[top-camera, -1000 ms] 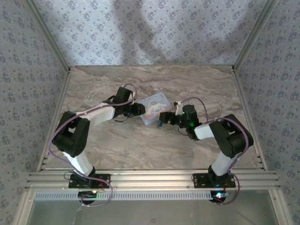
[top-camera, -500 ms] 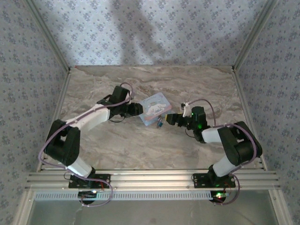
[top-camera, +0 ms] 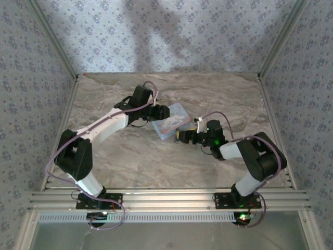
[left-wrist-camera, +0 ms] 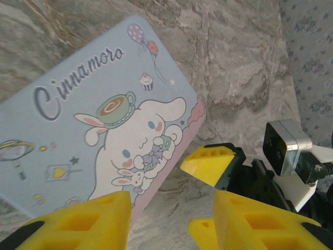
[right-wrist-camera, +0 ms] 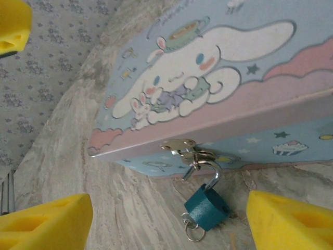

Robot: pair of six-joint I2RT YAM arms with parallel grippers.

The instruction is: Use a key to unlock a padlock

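Roughly, largest first:

- Table (top-camera: pixel 130 161): grey-brown marbled top with patterned walls on three sides.
- Left arm (top-camera: pixel 104 125): reaches from the near left corner out toward mid-table.
- Right arm (top-camera: pixel 255 153): folded low, with its forearm pointing left toward the centre.
- Box (top-camera: pixel 169 121): a flat pale-blue tin with a cartoon lid. It lies mid-table between the two wrists, one corner pointing toward the near edge.
- Left gripper (top-camera: pixel 158 112): at the box's far left side. The wrist view shows its yellow fingers (left-wrist-camera: pixel 104 213) spread apart with nothing between them. One overlaps the box edge; contact cannot be judged.
- Right gripper (top-camera: pixel 182 136): low at the box's near right side. The wrist view shows the jaws wide apart, gripping nothing.
- Padlock (right-wrist-camera: pixel 206 207): teal body, hanging on the box's front wall below the lid seam. It sits between the right fingers, clear of both.
- Hasp (right-wrist-camera: pixel 187 148): silver, on the front wall, with the padlock's shackle hooked through it.
- Ring (right-wrist-camera: pixel 192 232): small and metal, at the padlock's underside. Whether a key is seated there is too small to tell.
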